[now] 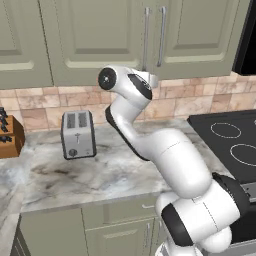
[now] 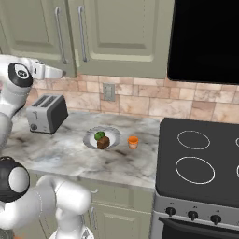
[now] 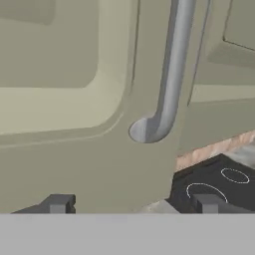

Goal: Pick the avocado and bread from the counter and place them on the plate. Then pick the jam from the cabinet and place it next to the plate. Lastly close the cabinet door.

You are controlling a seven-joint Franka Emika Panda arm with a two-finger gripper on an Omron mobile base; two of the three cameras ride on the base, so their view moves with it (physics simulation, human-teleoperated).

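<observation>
Cabinet door (image 3: 74, 124) looks slightly ajar, handle (image 3: 169, 74) just ahead of gripper (image 3: 132, 203), fingers spread, empty. Avocado (image 2: 99, 136) and bread (image 2: 103, 142) on plate (image 2: 89, 140), jam (image 2: 133, 142) beside it on counter (image 2: 56, 149); door still to be pushed shut.

The robot arm (image 1: 175, 165) is built of thick, rounded, glossy white segments that swell like smooth tubes between the joints. Each joint carries a dark charcoal-black band or collar, and a round black end cap with a small pale disc at its centre closes the elbow housing (image 1: 107, 78); the same cap shows in the right base view (image 2: 19, 73). A larger dark ring with a white round face sits lower on the body (image 2: 11, 179). The two-finger gripper (image 3: 132, 203) ends in small, blocky, dark grey fingertips (image 3: 59, 203) with squared edges.
</observation>
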